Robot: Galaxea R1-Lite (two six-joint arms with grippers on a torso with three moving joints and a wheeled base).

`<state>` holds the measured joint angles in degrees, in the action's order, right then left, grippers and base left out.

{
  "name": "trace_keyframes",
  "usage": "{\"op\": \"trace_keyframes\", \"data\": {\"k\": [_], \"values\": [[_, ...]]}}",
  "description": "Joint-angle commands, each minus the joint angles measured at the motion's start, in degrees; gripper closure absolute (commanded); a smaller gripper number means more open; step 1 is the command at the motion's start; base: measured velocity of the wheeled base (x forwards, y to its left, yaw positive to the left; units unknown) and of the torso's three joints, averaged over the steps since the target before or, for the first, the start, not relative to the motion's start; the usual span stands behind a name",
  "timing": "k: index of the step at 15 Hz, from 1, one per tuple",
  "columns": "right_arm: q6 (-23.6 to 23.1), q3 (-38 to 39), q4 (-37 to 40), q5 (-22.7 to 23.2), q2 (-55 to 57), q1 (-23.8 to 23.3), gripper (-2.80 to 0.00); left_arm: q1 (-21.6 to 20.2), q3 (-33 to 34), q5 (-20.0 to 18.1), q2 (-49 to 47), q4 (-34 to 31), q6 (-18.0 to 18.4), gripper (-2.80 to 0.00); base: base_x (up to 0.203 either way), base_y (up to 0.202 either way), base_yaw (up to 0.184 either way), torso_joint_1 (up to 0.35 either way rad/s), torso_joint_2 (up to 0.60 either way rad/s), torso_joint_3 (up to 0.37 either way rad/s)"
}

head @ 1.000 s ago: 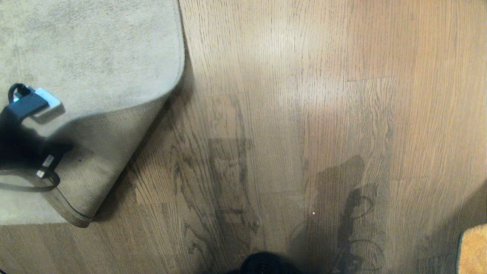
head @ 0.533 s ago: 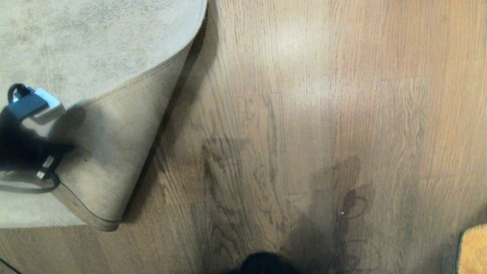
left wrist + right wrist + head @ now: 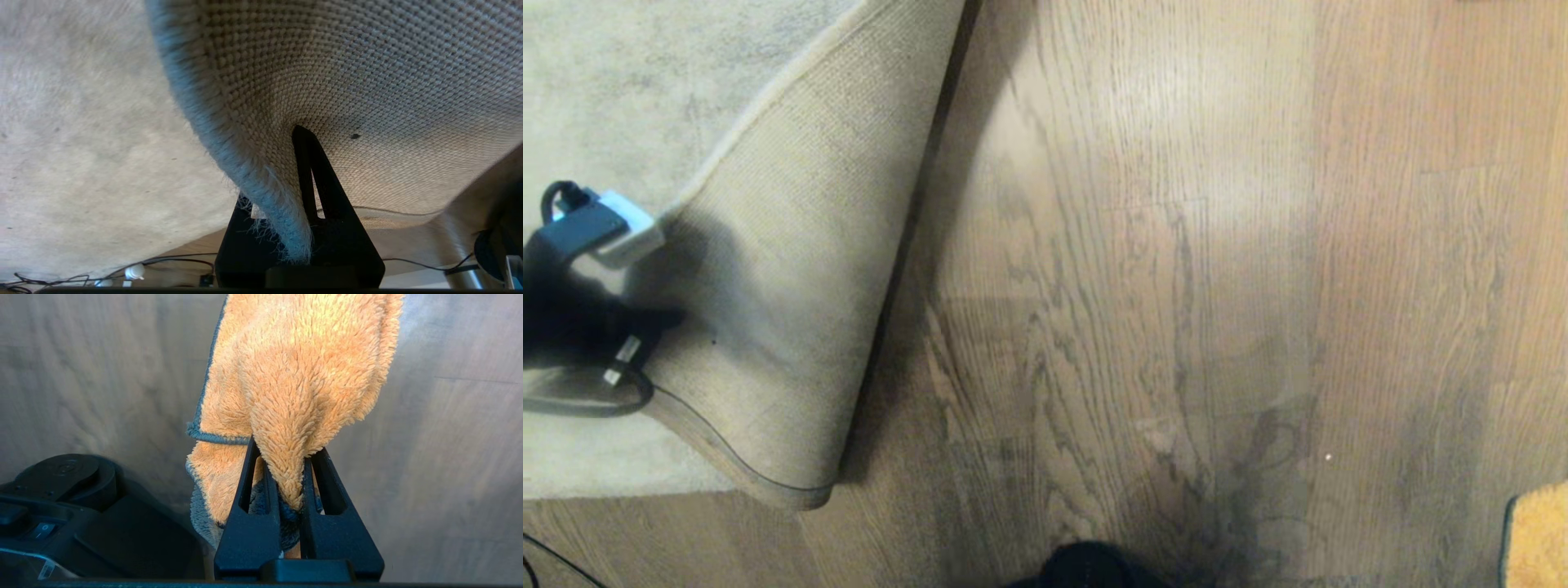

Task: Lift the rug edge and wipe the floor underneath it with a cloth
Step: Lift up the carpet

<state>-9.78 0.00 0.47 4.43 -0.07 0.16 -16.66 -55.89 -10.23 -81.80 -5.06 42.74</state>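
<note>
Nearest to me, at the lower right corner of my head view, I am holding the cloth [image 3: 1538, 535] in my right hand [image 3: 291, 457]. Its fingers [image 3: 249, 506] are pinching a fold of the fuzzy orange pile, and the rest of the cloth is hanging out beyond the fingertips over the floor [image 3: 449, 437], with its dark grey-blue trim showing along one side. A dark part of my own body [image 3: 81, 514] is showing beside that hand.

Ahead of me the floor [image 3: 1176, 286] is lying bare, brown wood-grain planks with dark streaks and a pale sheen farther out.

On my left, my left hand [image 3: 294, 171] is pressed together on the rug edge [image 3: 229, 143], one black finger [image 3: 310, 179] lying against the tan woven backing while the pale pile side is turning away behind the fold. In my head view that arm [image 3: 580, 278] is sitting at the left border, and the rug edge [image 3: 768, 482] is folded up and over, showing a wide triangle of backing above the rest of the rug [image 3: 621, 98], which is lying flat farther off.
</note>
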Motion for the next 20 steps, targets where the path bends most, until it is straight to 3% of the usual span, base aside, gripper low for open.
{"op": "trace_keyframes", "data": {"k": [1, 6, 13, 15, 17, 20], "values": [[-0.1, 0.0, 0.0, 0.1, 0.1, 0.0, 0.00, -0.1, 0.3, -0.1, -0.1, 0.0, 0.2, 0.00, 0.000, 0.193, -0.003, 0.003, 0.01, 0.000], [-0.1, 0.0, 0.0, 0.1, 0.1, 0.0, 0.00, 0.0, 0.4, 0.0, 0.6, 0.0, 0.2, 0.00, 0.000, 0.159, -0.003, 0.002, 0.00, 0.002], [-0.1, 0.0, 0.0, 0.1, 0.1, 0.0, 0.00, 1.0, 2.8, -0.1, 2.2, 0.0, 0.3, 0.00, 0.000, 0.000, 0.000, 0.000, 0.00, 0.000], [-0.1, 0.0, 0.0, 0.1, 0.1, 0.0, 0.00, 2.7, 2.8, -0.1, 2.2, 0.0, -1.5, 0.00, 0.000, 0.000, 0.000, 0.000, 0.00, 0.000], [-0.1, 0.0, 0.0, 0.1, 0.1, 0.0, 0.00, 4.9, 2.8, 0.1, 2.5, 0.0, -5.6, 0.00, 0.000, 0.000, 0.000, 0.000, 0.00, 0.000], [-0.1, 0.0, 0.0, 0.1, 0.1, 0.0, 0.00, 5.4, 3.1, 0.2, 2.5, 0.0, -6.0, 0.00, 0.000, 0.000, 0.000, 0.000, 0.00, 0.000]]}}
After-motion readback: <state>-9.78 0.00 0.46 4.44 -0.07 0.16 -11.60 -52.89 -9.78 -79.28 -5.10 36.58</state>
